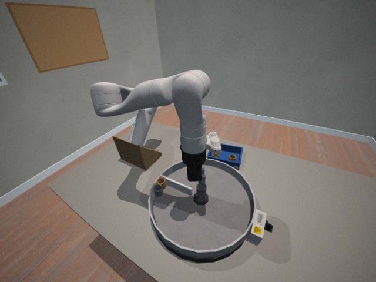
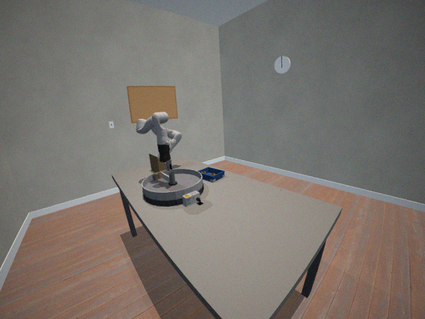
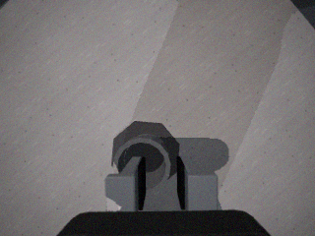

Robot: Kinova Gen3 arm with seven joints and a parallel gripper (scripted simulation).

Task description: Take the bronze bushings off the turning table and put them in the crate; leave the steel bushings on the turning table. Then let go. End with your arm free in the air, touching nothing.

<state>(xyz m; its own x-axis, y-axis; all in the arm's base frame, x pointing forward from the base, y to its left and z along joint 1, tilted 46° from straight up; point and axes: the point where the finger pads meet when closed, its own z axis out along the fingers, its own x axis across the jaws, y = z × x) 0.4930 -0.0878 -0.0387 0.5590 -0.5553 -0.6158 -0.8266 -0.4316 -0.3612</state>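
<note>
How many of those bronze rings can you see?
3: one bronze bushing on the turning table beside the steel one, two in the blue crate; the arm may hide others.

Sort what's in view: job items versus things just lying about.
Job:
- bronze bushing near the rim
- grey steel bushing beside it
- round grey turning table
- blue crate holding two bronze bushings
- black pincer, open

Lying about:
- brown cardboard panel
- white labelled box
- orange wall board
- round wall clock
</note>
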